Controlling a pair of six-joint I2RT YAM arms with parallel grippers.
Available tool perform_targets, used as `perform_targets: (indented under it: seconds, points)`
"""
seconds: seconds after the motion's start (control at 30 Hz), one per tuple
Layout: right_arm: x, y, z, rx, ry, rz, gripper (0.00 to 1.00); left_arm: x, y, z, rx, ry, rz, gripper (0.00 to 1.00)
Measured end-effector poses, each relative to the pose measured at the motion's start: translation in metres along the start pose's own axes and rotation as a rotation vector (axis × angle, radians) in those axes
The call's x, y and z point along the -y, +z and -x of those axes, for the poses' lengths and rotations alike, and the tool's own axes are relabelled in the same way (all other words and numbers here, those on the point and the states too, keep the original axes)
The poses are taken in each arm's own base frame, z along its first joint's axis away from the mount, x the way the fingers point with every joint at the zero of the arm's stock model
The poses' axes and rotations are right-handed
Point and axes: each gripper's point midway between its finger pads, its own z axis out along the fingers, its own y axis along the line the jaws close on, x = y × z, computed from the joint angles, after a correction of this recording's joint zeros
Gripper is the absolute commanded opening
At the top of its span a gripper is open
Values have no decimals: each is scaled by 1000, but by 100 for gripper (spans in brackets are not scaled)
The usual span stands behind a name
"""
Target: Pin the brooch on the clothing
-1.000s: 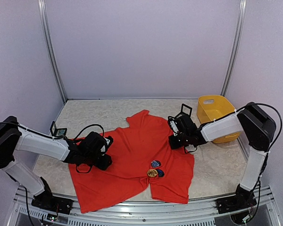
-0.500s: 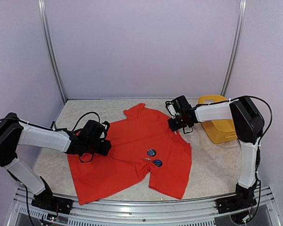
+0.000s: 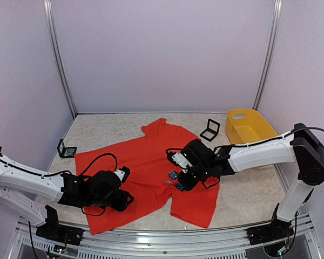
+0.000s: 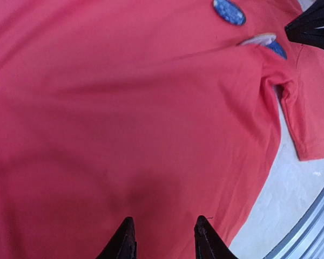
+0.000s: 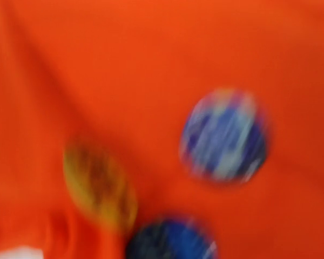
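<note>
The red-orange T-shirt lies spread on the table. Three round brooches lie on it near its right sleeve: a light blue one, a yellow-brown one and a dark blue one. They also show in the top view and at the top of the left wrist view. My right gripper hovers right over them; its fingers do not show in its blurred wrist view. My left gripper is open and empty just above the shirt, near its front hem.
A yellow plastic basket stands at the back right. A small black open case lies left of it, and another lies at the shirt's left. The metal front rail runs along the near edge.
My right gripper has moved from the shirt's far shoulder down to the brooches. My left gripper has drawn back toward the near edge. The shirt lies about as before, its left side still spread out.
</note>
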Motion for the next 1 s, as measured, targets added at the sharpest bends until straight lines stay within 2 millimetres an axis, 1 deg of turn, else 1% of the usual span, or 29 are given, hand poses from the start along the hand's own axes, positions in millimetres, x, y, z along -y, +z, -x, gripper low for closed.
perform_targets:
  seconds: [0.07, 0.13, 0.2, 0.27, 0.33, 0.4, 0.53, 0.6, 0.67, 0.7, 0.77, 0.8, 0.87, 0.9, 0.93, 0.97, 1.0]
  points:
    - [-9, 4, -32, -69, 42, 6, 0, -1, 1, -23, -49, -39, -1, 34]
    - [-11, 3, -68, -141, 109, -3, 0, -4, 2, -45, -96, -79, 4, 33]
    - [-12, -9, -81, -141, 180, -4, 0, -3, 0, -52, -99, -126, -3, 33]
    - [-7, -20, -102, -163, 251, -21, 0, -4, -2, -54, -99, -170, -6, 33]
    - [-3, -28, -114, -162, 308, -28, 0, -8, -8, -58, -105, -208, -5, 33]
    - [1, -33, -120, -163, 355, -38, 0, -13, -15, -65, -116, -236, -5, 33]
    - [16, -40, -128, -184, 406, -82, 0, -16, -29, -78, -146, -251, -21, 36]
    - [21, -44, -130, -203, 397, -101, 0, -14, -36, -79, -149, -241, -38, 38]
    - [22, -48, -124, -208, 366, -102, 0, -11, -42, -74, -132, -225, -52, 40]
    - [21, -50, -116, -203, 338, -93, 1, -9, -47, -67, -108, -215, -55, 43]
    - [13, -55, -85, -154, 276, -50, 9, -5, -56, -44, -38, -196, -53, 52]
    - [8, -58, -64, -107, 240, -26, 14, -3, -62, -27, 11, -189, -49, 56]
    - [0, -65, -27, -9, 191, 13, 28, -6, -74, 14, 117, -184, -30, 62]
    - [-3, -70, -6, 49, 165, 29, 33, -15, -80, 43, 181, -208, -8, 65]
    - [-4, -73, 7, 86, 159, 34, 36, -30, -84, 68, 241, -230, 30, 69]
    - [-5, -76, 26, 137, 134, 32, 38, -54, -89, 97, 308, -276, 87, 74]
    - [-5, -78, 41, 178, 119, 25, 41, -82, -94, 120, 366, -308, 159, 78]
